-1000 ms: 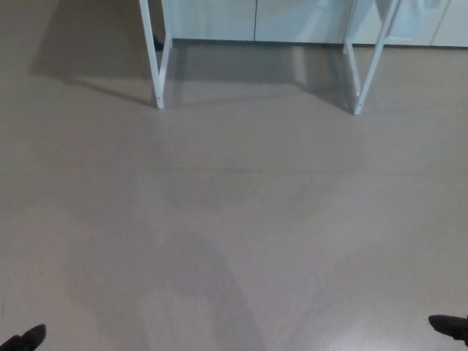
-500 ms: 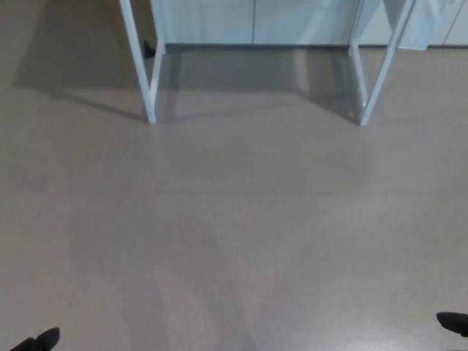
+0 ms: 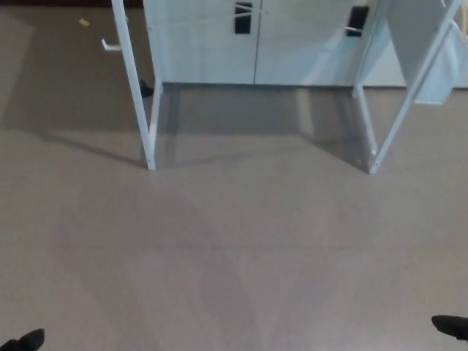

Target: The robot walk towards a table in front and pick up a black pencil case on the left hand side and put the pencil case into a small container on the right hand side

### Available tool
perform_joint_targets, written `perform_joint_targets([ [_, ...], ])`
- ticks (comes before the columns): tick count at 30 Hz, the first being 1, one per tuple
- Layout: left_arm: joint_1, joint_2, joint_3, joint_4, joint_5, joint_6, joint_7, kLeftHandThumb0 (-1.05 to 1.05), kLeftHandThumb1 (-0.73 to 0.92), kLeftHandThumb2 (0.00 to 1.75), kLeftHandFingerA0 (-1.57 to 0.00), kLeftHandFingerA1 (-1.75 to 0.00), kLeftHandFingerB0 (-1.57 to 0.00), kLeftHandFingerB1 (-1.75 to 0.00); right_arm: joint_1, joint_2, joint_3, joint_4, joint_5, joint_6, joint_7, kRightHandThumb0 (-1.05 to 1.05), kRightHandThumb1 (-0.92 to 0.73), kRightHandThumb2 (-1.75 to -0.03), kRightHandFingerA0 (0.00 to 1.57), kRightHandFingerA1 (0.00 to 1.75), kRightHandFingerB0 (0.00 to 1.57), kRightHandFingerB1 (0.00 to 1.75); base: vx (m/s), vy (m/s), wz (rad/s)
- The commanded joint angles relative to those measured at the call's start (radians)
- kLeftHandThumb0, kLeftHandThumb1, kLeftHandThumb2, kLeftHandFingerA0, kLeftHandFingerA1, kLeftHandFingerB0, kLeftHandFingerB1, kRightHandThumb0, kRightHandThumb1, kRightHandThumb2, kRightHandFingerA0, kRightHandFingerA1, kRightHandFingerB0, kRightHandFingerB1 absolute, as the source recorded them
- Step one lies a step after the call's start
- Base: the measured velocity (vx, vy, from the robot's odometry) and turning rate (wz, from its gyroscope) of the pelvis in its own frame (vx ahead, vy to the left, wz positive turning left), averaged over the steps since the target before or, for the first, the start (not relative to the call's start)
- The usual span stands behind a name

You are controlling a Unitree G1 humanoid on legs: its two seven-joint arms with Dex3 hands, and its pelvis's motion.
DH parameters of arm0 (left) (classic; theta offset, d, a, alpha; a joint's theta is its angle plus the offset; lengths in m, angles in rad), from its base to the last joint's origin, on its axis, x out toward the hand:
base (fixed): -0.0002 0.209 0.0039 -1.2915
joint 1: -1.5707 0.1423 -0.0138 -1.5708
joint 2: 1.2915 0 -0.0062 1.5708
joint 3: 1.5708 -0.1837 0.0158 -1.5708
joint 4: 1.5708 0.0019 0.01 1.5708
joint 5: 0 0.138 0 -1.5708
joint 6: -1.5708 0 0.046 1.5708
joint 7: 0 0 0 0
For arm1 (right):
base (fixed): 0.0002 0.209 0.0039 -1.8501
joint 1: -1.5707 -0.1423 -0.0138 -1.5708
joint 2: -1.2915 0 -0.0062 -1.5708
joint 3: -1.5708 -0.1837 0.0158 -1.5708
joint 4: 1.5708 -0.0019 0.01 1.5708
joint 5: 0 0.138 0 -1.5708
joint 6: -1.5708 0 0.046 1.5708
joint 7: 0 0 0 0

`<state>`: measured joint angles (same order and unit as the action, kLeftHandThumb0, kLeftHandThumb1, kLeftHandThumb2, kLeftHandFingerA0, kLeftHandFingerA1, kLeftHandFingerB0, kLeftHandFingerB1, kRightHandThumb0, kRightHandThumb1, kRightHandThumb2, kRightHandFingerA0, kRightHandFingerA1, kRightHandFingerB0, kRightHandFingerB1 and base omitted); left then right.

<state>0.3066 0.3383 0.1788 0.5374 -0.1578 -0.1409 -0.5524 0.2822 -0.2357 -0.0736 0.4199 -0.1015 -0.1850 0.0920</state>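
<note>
The head view looks down at a wide stretch of smooth, matte grey-beige floor (image 3: 234,248) with faint soft shadows across it. Compared with half a second ago the whole picture has shifted: the camera has moved, so more shows at the top and the white legs sit lower in the frame.

At the top stand the thin, straight white metal legs of the counter. The left legs (image 3: 139,95) meet the floor at the left of centre; the right legs (image 3: 380,124) slant down to the floor at the right. The counter top itself lies beyond the top edge.

Behind the legs runs a row of pale, flat-fronted cabinets (image 3: 256,44), glossy white with a bluish cast. Two small dark rectangular handles now show on their doors, one (image 3: 243,18) near the middle and one (image 3: 358,20) further right; neither showed half a second ago.

A pale sheet-like panel (image 3: 431,58) hangs at the upper right corner beside the right legs.

Only dark tips of the robot show. A sliver of the left hand (image 3: 25,341) sits at the bottom left corner, and a sliver of the right hand (image 3: 452,326) at the bottom right edge. Too little shows to tell whether either is open or closed.

The black pencil case and the small container cannot be seen anywhere in this view.
</note>
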Motion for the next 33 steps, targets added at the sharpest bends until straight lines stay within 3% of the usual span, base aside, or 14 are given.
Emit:
perform_joint_targets([
  [1,0.018,0.031,-0.013,-0.013,-0.004,-0.001,-0.049,-0.02,0.69,0.62,0.00,0.00,0.00,-0.06,0.008,-0.009,-0.003,-0.001,0.004,0.008,-0.001,-0.48,-0.56,-0.57,0.56,0.47,0.45,0.40,0.58,-0.032,-0.38],
  [6,0.022,0.039,-0.017,0.003,-0.001,-0.019,-0.059,0.01,0.66,0.74,0.00,0.00,0.00,0.00,0.013,-0.015,0.005,0.010,-0.006,-0.012,-0.006,-0.50,-0.57,-0.57,0.58,0.46,0.46,0.41,0.48,-0.090,0.23],
  [14,0.022,0.038,-0.016,0.033,0.013,-0.069,-0.057,-0.01,0.67,0.77,0.00,0.00,0.00,-0.02,0.022,-0.009,0.001,0.009,0.002,-0.010,-0.004,-0.50,-0.55,-0.57,0.56,0.46,0.45,0.40,0.47,-0.019,-0.23],
  [19,0.030,0.035,-0.014,0.019,0.008,-0.059,-0.041,-0.01,0.72,0.74,0.00,0.00,0.00,-0.04,0.021,-0.005,-0.002,0.013,0.005,-0.007,-0.003,-0.49,-0.55,-0.56,0.56,0.45,0.45,0.40,0.38,0.280,-0.10],
  [20,0.025,0.026,-0.005,0.033,-0.005,-0.077,-0.043,-0.01,0.77,0.67,0.00,0.00,0.00,-0.02,0.022,-0.010,0.002,0.012,-0.002,-0.011,-0.003,-0.51,-0.56,-0.57,0.55,0.45,0.45,0.40,0.33,0.130,0.00],
  [23,0.026,0.016,0.005,0.047,-0.014,-0.095,-0.040,-0.01,0.75,0.71,0.00,0.00,0.00,0.00,0.027,-0.012,0.002,0.018,-0.002,-0.016,0.000,-0.49,-0.56,-0.56,0.55,0.45,0.44,0.40,0.25,0.086,0.11],
  [24,0.029,0.007,0.013,0.040,-0.014,-0.089,-0.017,-0.01,0.75,0.65,0.00,-0.03,0.00,-0.09,0.026,-0.010,0.001,0.021,-0.001,-0.019,-0.004,-0.45,-0.55,-0.56,0.56,0.46,0.46,0.40,0.26,0.018,0.11],
  [25,0.030,0.003,0.016,0.038,-0.015,-0.088,-0.010,-0.04,0.63,0.86,0.00,-0.01,0.00,-0.11,0.026,-0.007,-0.001,0.022,0.003,-0.021,-0.002,-0.34,-0.53,-0.56,0.55,0.48,0.45,0.42,0.25,-0.006,0.11],
  [26,0.030,-0.002,0.020,0.036,-0.015,-0.088,-0.004,-0.04,0.63,0.86,0.00,-0.01,0.00,-0.11,0.026,-0.004,-0.004,0.023,0.010,-0.023,0.001,-0.34,-0.53,-0.56,0.55,0.48,0.45,0.42,0.29,-0.039,0.12],
  [27,0.023,-0.004,0.025,0.035,-0.021,-0.081,-0.002,-0.03,0.67,0.89,0.00,0.00,0.00,-0.11,0.018,-0.002,-0.002,0.023,0.007,-0.018,-0.004,-0.36,-0.43,-0.68,0.52,0.55,0.44,0.50,0.29,-0.075,0.11],
  [30,0.022,-0.007,0.029,0.035,-0.019,-0.080,-0.001,-0.03,0.67,0.89,0.00,0.00,0.00,-0.11,0.017,-0.002,-0.002,0.023,0.007,-0.018,-0.004,-0.36,-0.43,-0.68,0.52,0.55,0.44,0.50,0.27,-0.144,0.24],
  [31,0.025,-0.013,0.033,0.025,-0.012,-0.077,0.021,-0.03,0.63,0.86,0.00,-0.04,0.00,-0.13,0.015,0.001,-0.002,0.026,-0.003,-0.012,-0.020,-0.29,-0.50,-0.55,0.58,0.49,0.48,0.42,0.38,-0.126,-0.61],
  [32,0.025,-0.017,0.036,0.023,-0.015,-0.072,0.024,-0.03,0.62,0.86,0.00,-0.05,0.00,-0.15,0.014,0.002,-0.002,0.029,-0.003,-0.014,-0.020,-0.35,-0.42,-0.66,0.54,0.55,0.44,0.50,0.38,-0.161,0.29],
  [33,0.026,-0.019,0.039,0.020,-0.015,-0.070,0.026,-0.04,0.62,0.85,0.00,-0.06,0.00,-0.15,0.013,0.002,-0.003,0.033,0.001,-0.017,-0.016,-0.33,-0.42,-0.65,0.53,0.54,0.44,0.49,0.34,-0.134,0.50],
])
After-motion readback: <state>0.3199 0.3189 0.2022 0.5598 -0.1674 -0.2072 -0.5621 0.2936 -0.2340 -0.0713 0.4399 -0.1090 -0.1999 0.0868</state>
